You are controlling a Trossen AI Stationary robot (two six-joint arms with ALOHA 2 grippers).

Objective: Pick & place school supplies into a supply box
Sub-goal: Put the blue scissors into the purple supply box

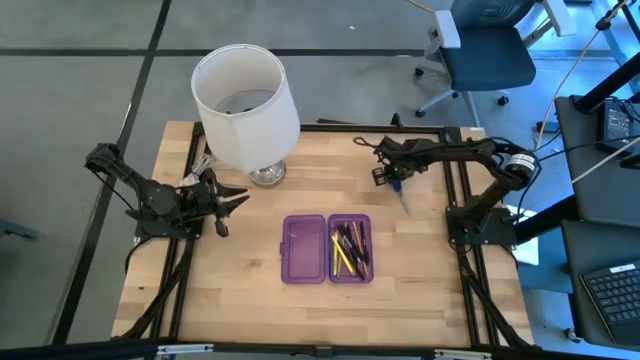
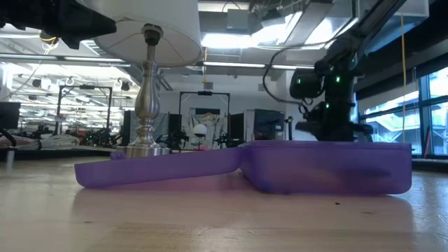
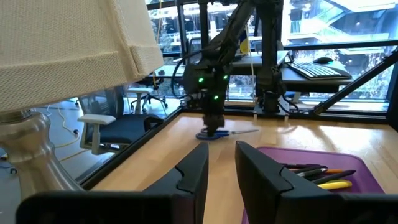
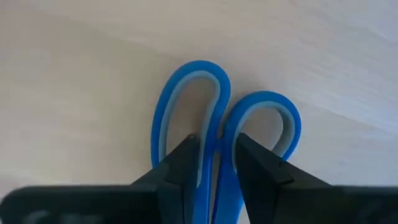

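Note:
The blue-handled scissors (image 1: 401, 193) lie flat on the wooden table, right of the lamp, blades toward the near edge. My right gripper (image 1: 388, 178) stands over their handles, pointing steeply down, and is shut on them. The purple supply box (image 1: 303, 248) lies open in the middle of the table. Its right half holds several black, yellow and orange pens (image 1: 350, 250). My left gripper (image 1: 228, 200) hovers level at the table's left, next to the lamp's foot. Its fingers stand a little apart with nothing between them. My right gripper comes from above, pointing down. One fingertip (image 4: 186, 158) stands in each blue handle loop. Between them they pinch the two adjoining inner bars of the loops (image 4: 217, 134). The scissors (image 3: 214, 134) still lie flat on the table.
A lamp with a white shade (image 1: 245, 105) stands on a silver foot (image 1: 266, 175) at the far left of the table, close to my left gripper. Black rails run along the table's edges. An office chair (image 1: 480, 50) stands beyond the far edge.

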